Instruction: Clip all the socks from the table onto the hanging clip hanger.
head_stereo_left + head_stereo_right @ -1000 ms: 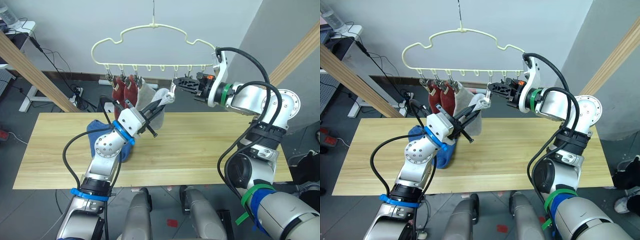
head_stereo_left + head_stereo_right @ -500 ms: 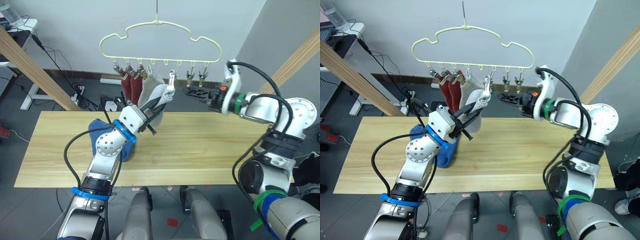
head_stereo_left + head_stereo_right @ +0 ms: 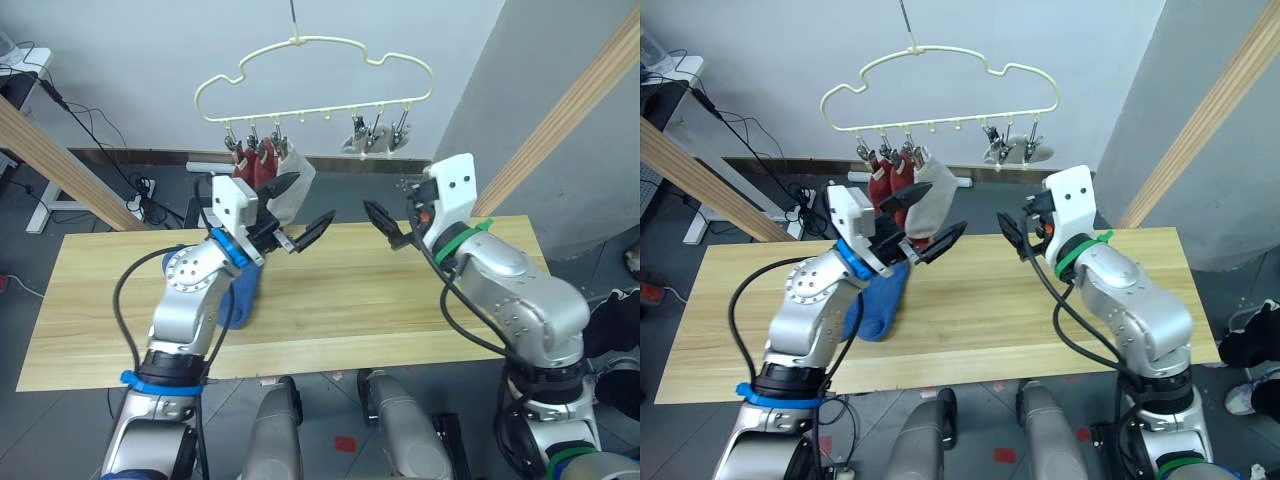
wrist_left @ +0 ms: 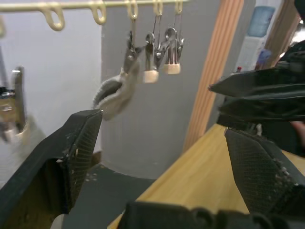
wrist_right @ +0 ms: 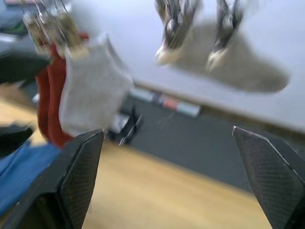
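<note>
Head views: L pincer [image 3: 298,213] w/ fingers wide apart, empty, hanging over the worktop [image 3: 420,300] just below the clip hanger [image 3: 310,85]. A sec ago it held the second grey sock [image 3: 1012,150] up to a clip; now that sock hangs bunched on a clip toward the hanger's right end, so the clip took and the pincer let go. R pincer [image 3: 388,224], earlier up at the clips, is pulled back just below the clips, fingers apart, empty. Two red socks [image 3: 256,170] + first grey sock [image 3: 291,185] hang at hanger's left. Blue socks [image 3: 238,295] lie on the worktop beside L arm.

L wrist view: own fingers spread; grey sock bunched in its clip, spare clips [image 4: 162,52] beside it.

R wrist view: fingers spread; red + grey socks hanging.

Judgement: 4 up, blue ones next.
</note>
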Controlling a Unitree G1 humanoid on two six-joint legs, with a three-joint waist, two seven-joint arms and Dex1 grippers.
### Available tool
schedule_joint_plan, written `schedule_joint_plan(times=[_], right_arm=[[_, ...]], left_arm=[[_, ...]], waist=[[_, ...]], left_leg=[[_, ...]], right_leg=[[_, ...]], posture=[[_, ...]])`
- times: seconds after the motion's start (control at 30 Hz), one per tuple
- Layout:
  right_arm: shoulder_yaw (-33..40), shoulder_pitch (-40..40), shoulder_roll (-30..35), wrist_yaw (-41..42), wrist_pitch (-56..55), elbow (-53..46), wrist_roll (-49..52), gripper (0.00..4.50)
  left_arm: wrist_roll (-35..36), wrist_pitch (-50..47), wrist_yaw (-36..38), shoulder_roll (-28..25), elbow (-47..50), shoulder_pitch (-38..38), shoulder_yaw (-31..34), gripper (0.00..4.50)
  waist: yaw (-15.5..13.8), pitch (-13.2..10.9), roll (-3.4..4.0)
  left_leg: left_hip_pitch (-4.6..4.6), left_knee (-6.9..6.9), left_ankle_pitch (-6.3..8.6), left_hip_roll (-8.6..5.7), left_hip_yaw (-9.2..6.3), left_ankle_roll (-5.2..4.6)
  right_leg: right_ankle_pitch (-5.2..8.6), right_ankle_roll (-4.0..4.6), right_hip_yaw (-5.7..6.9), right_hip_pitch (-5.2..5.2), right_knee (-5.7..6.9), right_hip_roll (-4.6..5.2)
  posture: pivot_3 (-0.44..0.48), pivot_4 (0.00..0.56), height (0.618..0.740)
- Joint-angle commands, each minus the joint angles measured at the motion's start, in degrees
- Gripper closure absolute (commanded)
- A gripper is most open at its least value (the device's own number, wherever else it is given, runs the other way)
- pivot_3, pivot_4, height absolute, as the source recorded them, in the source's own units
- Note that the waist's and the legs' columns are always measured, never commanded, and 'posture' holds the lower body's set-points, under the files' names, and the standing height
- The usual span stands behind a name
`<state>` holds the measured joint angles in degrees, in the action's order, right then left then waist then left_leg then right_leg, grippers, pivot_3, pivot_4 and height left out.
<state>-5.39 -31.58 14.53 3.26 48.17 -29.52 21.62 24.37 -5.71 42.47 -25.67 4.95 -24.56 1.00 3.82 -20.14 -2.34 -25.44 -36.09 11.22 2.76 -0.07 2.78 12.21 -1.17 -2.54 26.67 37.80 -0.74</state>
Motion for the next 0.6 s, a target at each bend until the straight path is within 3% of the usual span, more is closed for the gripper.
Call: schedule_joint_plan(times=[0.03, 0.13, 0.23, 0.6], right_arm=[[-1.1, 0.0, -2.2, -2.8, -7.6, -0.3, -5.8, 0.00], [-3.0, -0.4, -3.6, -3.0, -11.6, 2.0, -9.7, 0.59], [-3.4, -1.4, -4.7, -3.6, -14.4, 4.1, -12.9, 1.64], [-2.7, -3.6, -10.1, -4.7, -19.2, 10.1, -18.1, 1.64]], left_arm=[[6.4, -6.0, 2.3, -3.4, 7.4, 3.7, 4.1, 0.01], [11.3, -9.4, 4.1, -6.5, 12.8, 8.4, 7.3, 0.00], [11.7, -10.2, 3.5, -7.8, 16.1, 10.7, 8.6, 0.00], [8.1, -10.2, -2.1, -6.1, 20.5, 11.0, 7.5, 0.00]], waist=[[0.0, 0.0, 0.00], [-0.2, 0.0, 0.03], [-0.8, -0.1, 0.10], [-2.2, -0.1, 0.10]], left_leg=[[0.00, 0.00, 0.00, 0.00, 0.01, 0.00], [-0.01, 0.02, 0.00, 0.04, 0.04, 0.00], [-0.01, 0.03, 0.00, 0.03, 0.05, 0.01], [-0.04, 0.03, -0.01, 0.00, 0.05, 0.02]], right_leg=[[0.00, 0.00, -0.01, 0.00, -0.01, 0.00], [0.01, 0.01, -0.03, 0.06, -0.03, 0.01], [0.01, 0.02, -0.03, 0.07, -0.04, 0.02], [0.01, 0.02, -0.03, 0.07, -0.08, 0.04]], posture=[[-0.031, 0.375, 0.740], [-0.013, 0.376, 0.740], [0.001, 0.377, 0.740], [0.038, 0.365, 0.740]])
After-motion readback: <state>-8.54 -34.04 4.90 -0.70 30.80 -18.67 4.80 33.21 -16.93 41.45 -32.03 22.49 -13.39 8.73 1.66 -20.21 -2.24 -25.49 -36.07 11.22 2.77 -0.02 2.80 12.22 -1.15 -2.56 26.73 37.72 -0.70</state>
